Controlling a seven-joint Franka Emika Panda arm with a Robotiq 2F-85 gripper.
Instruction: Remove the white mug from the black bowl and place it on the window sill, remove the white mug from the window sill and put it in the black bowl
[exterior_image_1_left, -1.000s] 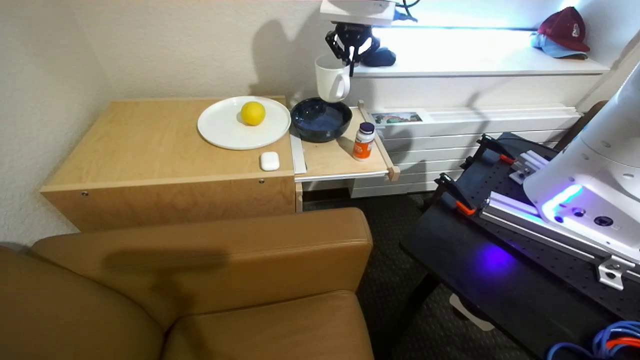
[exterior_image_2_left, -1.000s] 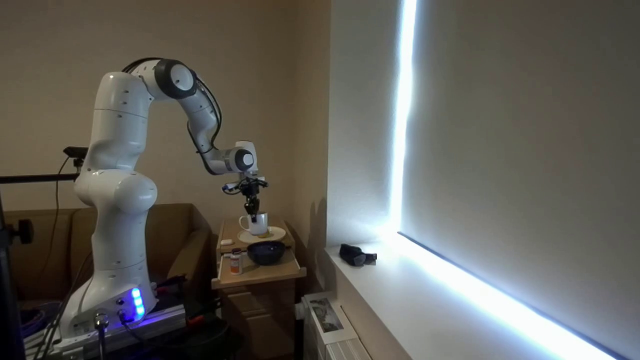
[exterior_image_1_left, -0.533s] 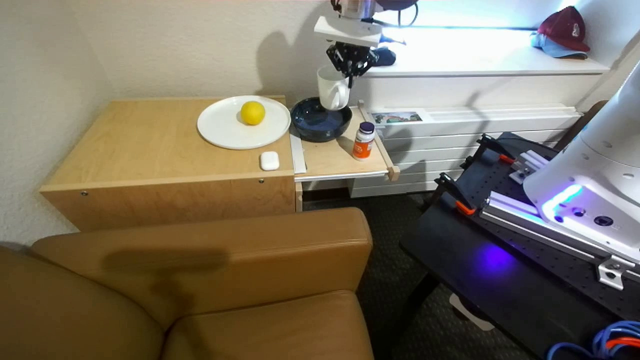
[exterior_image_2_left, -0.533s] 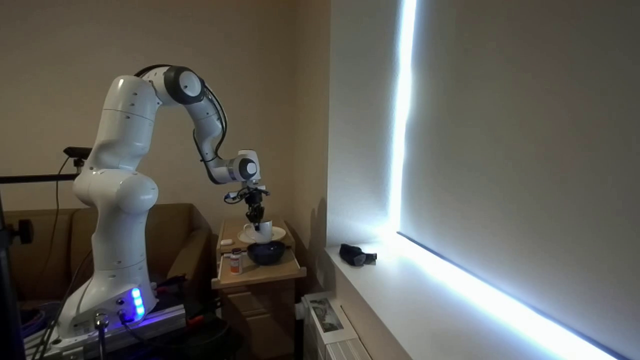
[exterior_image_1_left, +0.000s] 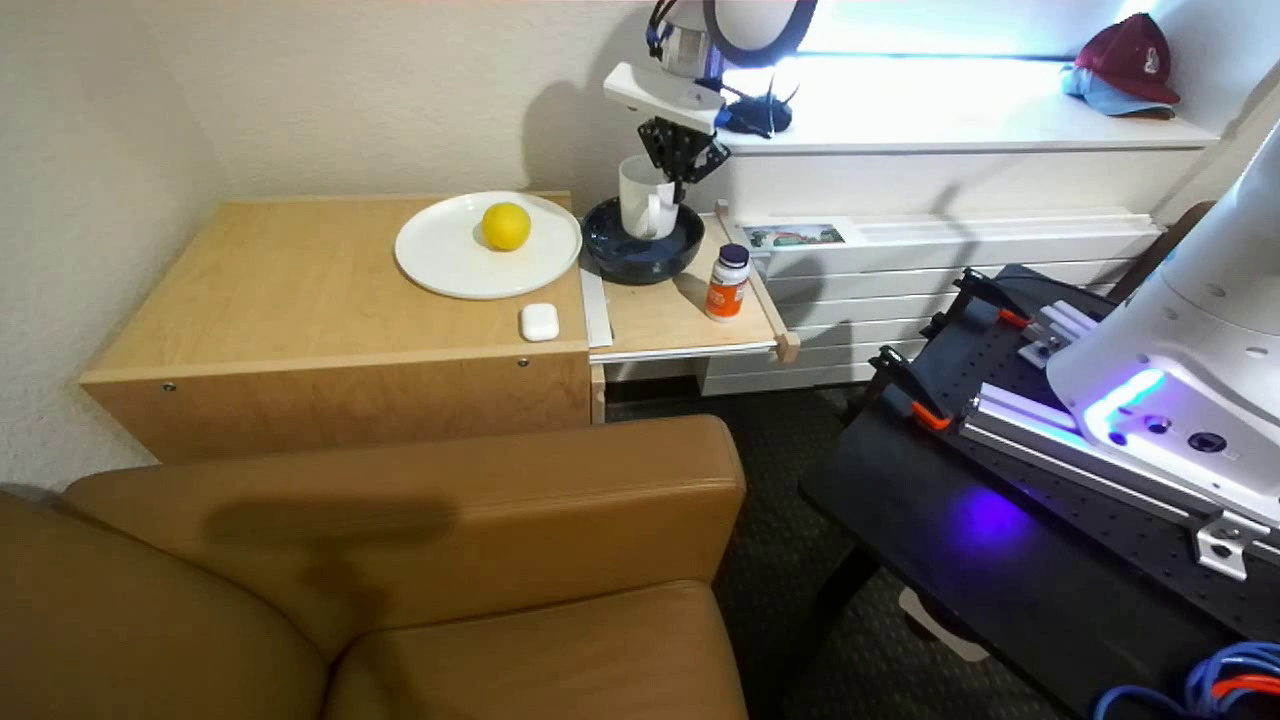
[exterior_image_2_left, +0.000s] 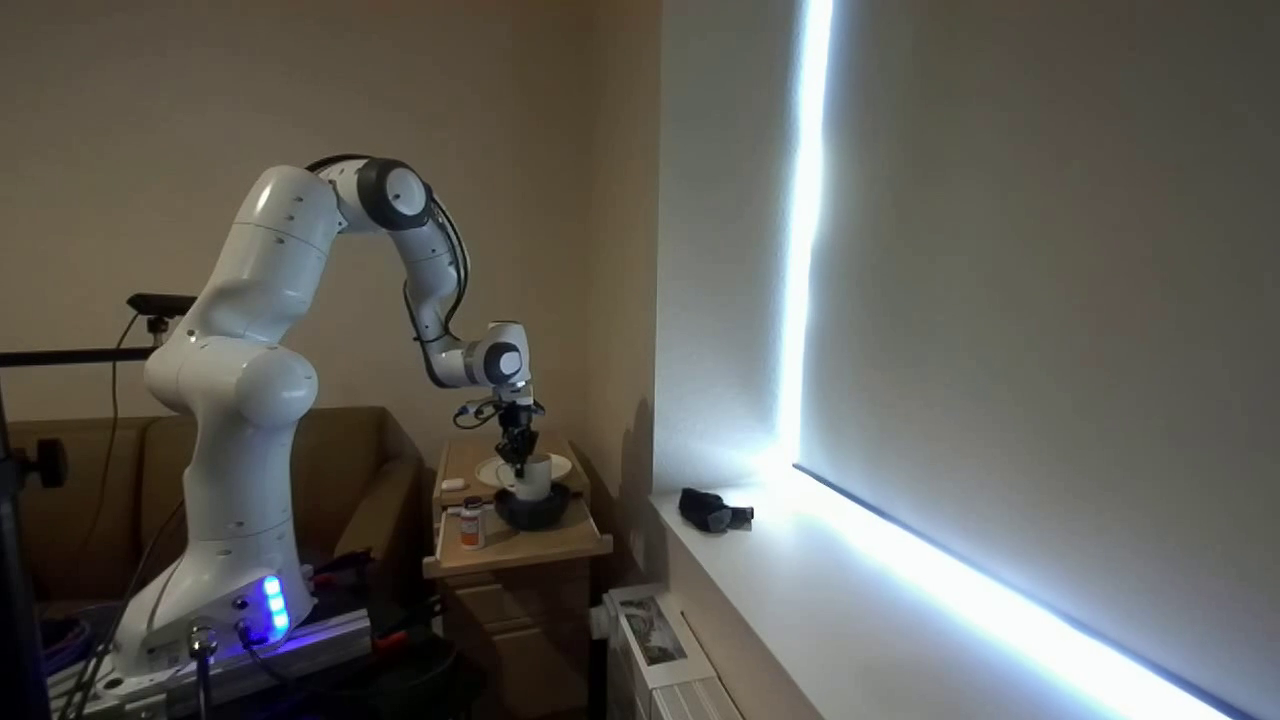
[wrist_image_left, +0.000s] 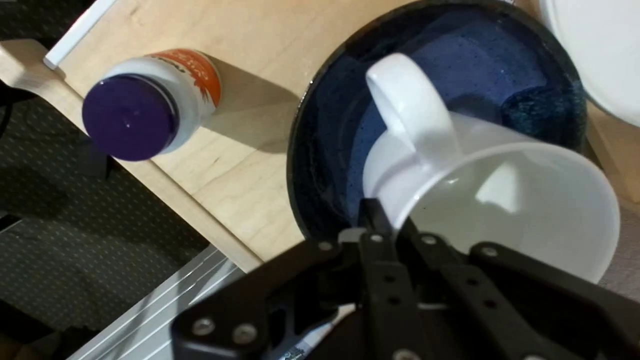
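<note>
1. In an exterior view, the wooden desk (exterior_image_1_left: 330, 290) occupies the left. A white plate (exterior_image_1_left: 440, 262) bearing a yellow fruit (exterior_image_1_left: 506, 226) lies close to the desk's back right corner.
2. A small white case (exterior_image_1_left: 540, 322) sits near the desk's front right corner.
3. A pull-out shelf (exterior_image_1_left: 650, 318) extends from the desk's right edge. The black bowl (exterior_image_1_left: 640, 266) rests on it, toward the shelf's back left corner.
4. The white mug (exterior_image_1_left: 636, 195) stands about upright, its lower part inside the bowl. Whether its base touches the bowl's floor cannot be told.
5. The gripper (wrist_image_left: 392, 225) is over the bowl. The wrist view shows the jaws gripping the mug's wall beside the handle, one finger inside the rim, one outside.
6. A bottle (exterior_image_1_left: 725, 290), white with an orange label and dark purple lid, stands upright by the shelf's right edge, apart from the bowl.
7. The brightly lit window sill (exterior_image_1_left: 930, 110) runs beyond the desk's back right corner. A dark item (exterior_image_1_left: 750, 120) lies toward its left end; a maroon cap (exterior_image_1_left: 1125, 60) rests on a light blue item (exterior_image_1_left: 1105, 92) at its right end.
</note>
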